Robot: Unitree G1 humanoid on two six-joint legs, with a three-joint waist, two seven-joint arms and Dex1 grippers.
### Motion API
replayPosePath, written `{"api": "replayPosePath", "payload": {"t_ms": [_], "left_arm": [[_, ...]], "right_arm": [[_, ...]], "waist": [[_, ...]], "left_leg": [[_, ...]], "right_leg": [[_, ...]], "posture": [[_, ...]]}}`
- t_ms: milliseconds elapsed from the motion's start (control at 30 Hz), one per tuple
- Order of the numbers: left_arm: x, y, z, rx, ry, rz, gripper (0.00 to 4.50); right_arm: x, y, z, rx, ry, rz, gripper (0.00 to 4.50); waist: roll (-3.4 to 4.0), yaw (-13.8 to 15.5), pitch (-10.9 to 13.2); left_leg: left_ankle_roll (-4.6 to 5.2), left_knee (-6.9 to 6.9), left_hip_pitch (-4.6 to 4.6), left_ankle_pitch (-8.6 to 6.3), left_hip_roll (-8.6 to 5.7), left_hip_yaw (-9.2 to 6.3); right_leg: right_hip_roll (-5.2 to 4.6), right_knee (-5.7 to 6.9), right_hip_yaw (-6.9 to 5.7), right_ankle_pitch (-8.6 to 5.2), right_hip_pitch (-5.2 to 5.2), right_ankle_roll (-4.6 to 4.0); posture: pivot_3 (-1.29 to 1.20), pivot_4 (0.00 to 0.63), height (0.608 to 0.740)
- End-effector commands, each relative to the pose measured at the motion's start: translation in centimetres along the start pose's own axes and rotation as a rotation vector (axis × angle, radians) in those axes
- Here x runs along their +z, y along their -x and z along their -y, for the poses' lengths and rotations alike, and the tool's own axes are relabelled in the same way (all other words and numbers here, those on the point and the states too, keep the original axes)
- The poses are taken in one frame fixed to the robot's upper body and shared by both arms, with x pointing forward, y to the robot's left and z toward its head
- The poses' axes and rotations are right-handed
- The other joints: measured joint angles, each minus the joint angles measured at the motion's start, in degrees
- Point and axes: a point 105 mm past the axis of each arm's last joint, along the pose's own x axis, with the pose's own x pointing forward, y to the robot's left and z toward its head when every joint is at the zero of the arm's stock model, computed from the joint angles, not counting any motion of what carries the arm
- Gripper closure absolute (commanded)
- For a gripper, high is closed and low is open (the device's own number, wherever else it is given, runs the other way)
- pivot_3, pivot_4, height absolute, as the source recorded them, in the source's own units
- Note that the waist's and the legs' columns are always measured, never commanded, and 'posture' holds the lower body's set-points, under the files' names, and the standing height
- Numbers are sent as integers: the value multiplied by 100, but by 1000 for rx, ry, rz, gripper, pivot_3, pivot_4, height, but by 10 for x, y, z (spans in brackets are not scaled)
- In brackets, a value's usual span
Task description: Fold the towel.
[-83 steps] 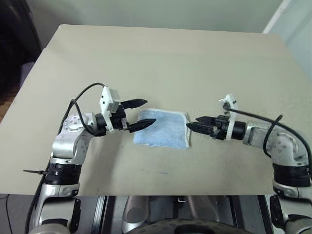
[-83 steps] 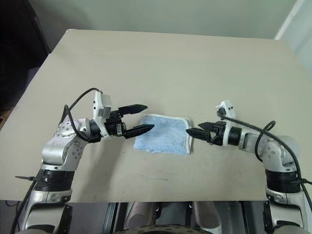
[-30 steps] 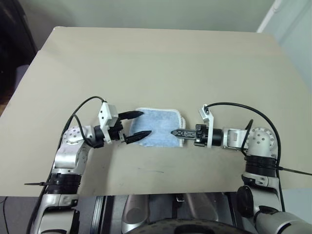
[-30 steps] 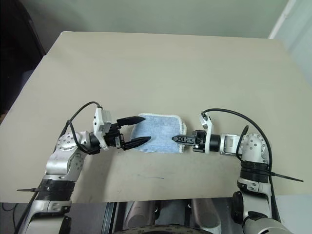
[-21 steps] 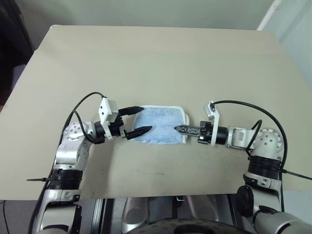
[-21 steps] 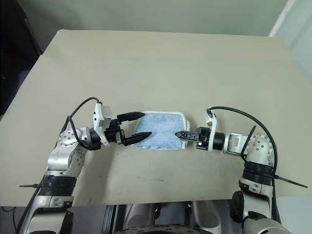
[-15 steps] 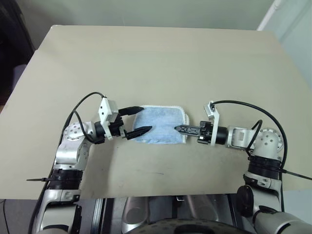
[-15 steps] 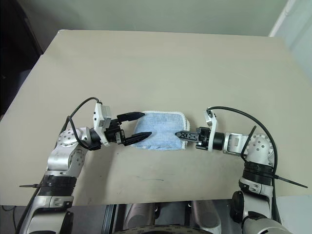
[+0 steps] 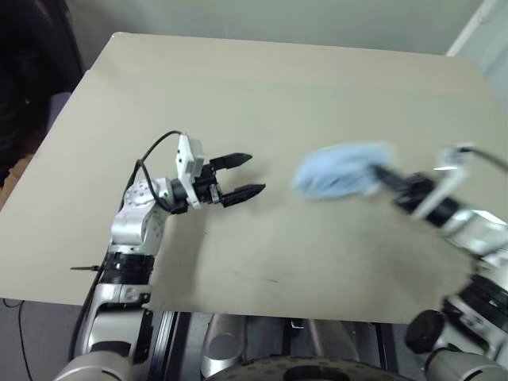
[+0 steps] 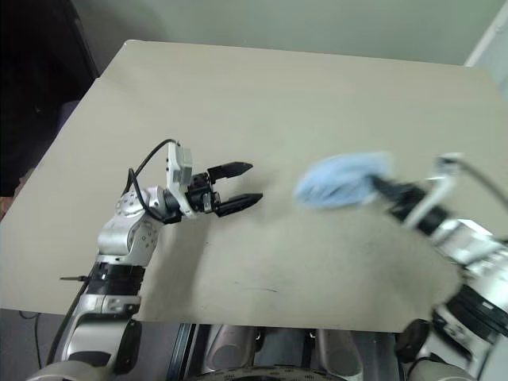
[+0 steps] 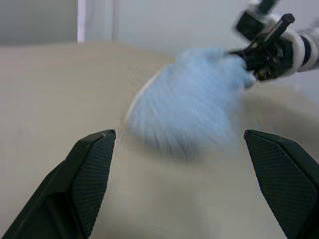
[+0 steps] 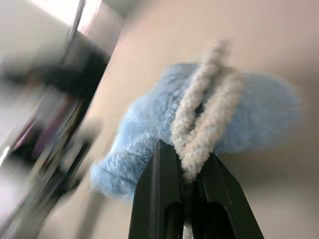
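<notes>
The towel (image 9: 343, 170) hangs pinched by its white edging in the right gripper (image 12: 185, 172); the left gripper (image 9: 244, 176), spread empty, faces it across the table (image 9: 262, 87).

We take this for a lab or test room: a bare beige table (image 9: 317, 95) under the left gripper (image 9: 242, 176), plain pale walls (image 10: 317, 20) far beyond it, and a dark area off past its arm.

1 blue towel (image 9: 340, 171), 2 robot hands, left hand (image 9: 248, 175), right hand (image 12: 185, 174), 1 table (image 9: 262, 87)
</notes>
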Motion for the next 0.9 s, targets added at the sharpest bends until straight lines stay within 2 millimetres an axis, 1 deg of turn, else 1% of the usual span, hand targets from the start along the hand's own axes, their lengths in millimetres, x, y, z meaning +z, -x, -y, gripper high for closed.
{"api": "replayPosePath", "payload": {"t_ms": [33, 67, 100, 133, 167, 233, 267, 433, 533, 667, 733, 800, 900], "left_arm": [[15, -1, -2, -16, 36, 68, 0], [16, 1, -3, -16, 36, 68, 0], [15, 2, -4, -14, 32, 62, 0], [14, 3, -5, -11, 27, 56, 0], [14, 4, -6, -10, 24, 52, 0], [10, 5, -6, -5, 17, 44, 0], [8, 5, -6, -5, 17, 43, 0], [2, 5, -4, -9, 18, 41, 0], [-1, 4, -4, -10, 21, 43, 0], [-4, 2, -4, -13, 23, 46, 0], [-5, 0, -4, -14, 24, 47, 0], [-6, -1, -4, -15, 23, 47, 0], [-6, -2, -5, -14, 19, 47, 0]], "right_arm": [[-3, 2, -12, 30, -21, 13, 4442], [-2, 2, -12, 27, -26, 14, 4442], [0, 3, -12, 22, -28, 18, 4442], [2, 3, -12, 16, -32, 23, 4442], [4, 4, -12, 11, -36, 26, 4442], [10, 5, -9, -11, -40, 44, 4442], [12, 6, -8, -19, -43, 49, 4442], [21, 11, 1, -66, -75, 90, 4442], [28, 9, 0, -66, -71, 114, 4442], [48, 0, 6, -90, -81, 191, 4442], [62, -8, 18, -122, -104, 242, 4442], [72, -14, 25, -137, -118, 276, 4442], [89, -28, 34, -149, -90, 311, 4442]], "waist": [[-12, -125, 4], [-9, -179, 5], [-6, -206, 7], [-3, -220, 8], [1, -222, 11], [9, -210, 15], [9, -197, 15], [9, -120, 15], [11, -115, 16], [12, -116, 16], [11, -118, 16], [14, -120, 15], [16, -122, 16]], "left_leg": [[-11, 0, 19, -7, 5, 6], [-15, -1, 31, -10, 6, 12], [-14, -6, 38, -10, 5, 16], [-13, -6, 47, -8, 7, 16], [-10, -9, 52, -4, 7, 16], [1, -9, 57, 9, 9, 12], [7, -9, 57, 15, 9, 9], [11, -2, 51, 16, 4, -3], [12, -3, 39, 15, 4, -2], [13, -3, 29, 14, 4, 0], [14, -3, 28, 14, 4, 0], [16, -3, 28, 14, 4, 0], [21, -4, 23, 17, 5, 0]], "right_leg": [[4, 0, -1, -1, 10, -3], [6, 0, 1, -13, 17, 20], [7, 1, 2, -30, 20, 65], [9, 4, 3, -7, 21, 107], [12, 4, 5, 0, 24, 118], [17, 3, 10, -10, 40, 110], [19, 2, 13, -23, 45, 92], [19, -11, 16, -20, 61, 98], [19, -23, 16, -18, 55, 105], [19, -35, 15, -15, 51, 111], [19, -42, 15, -10, 52, 118], [19, -48, 16, -4, 53, 121], [19, -60, 15, 17, 53, 144]], "posture": [[0, 150, 697], [0, 150, 697], [0, 150, 697], [0, 150, 697], [0, 150, 697], [0, 150, 697], [0, 150, 697], [0, 150, 697], [0, 150, 697], [0, 150, 697], [0, 150, 697], [0, 150, 697], [0, 150, 697]]}}
